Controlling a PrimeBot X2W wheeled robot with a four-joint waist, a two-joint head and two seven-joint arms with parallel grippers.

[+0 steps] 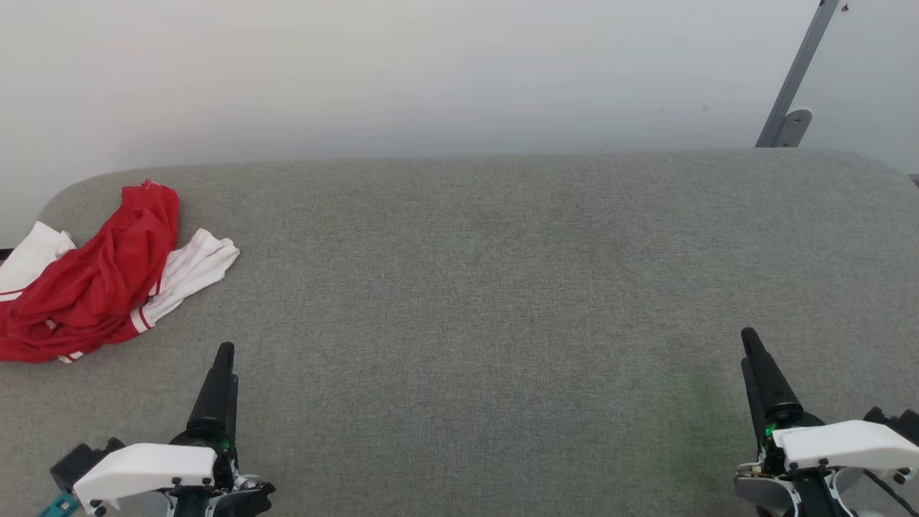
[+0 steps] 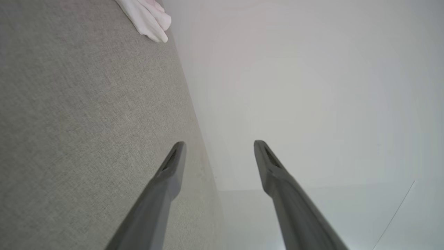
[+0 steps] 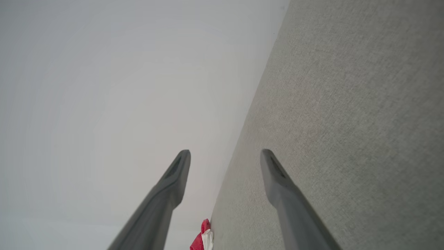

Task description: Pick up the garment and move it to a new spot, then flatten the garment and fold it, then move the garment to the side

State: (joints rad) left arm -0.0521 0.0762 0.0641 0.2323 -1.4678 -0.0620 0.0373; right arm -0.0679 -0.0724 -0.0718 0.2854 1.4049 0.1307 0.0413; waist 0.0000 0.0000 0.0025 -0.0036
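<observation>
Though cropped at L, garment point(image 1: 93, 287) bunched

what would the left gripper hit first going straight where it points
Likely the plain white wall: the open left gripper aims along the grey fabric surface, past its far edge. The crumpled red-and-white T-shirt lies off to the side. Depth unclear.

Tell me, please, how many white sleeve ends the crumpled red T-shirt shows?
2: one white sleeve end on the left of the crumpled bright-red T-shirt, the other sleeve end on its right.
</observation>
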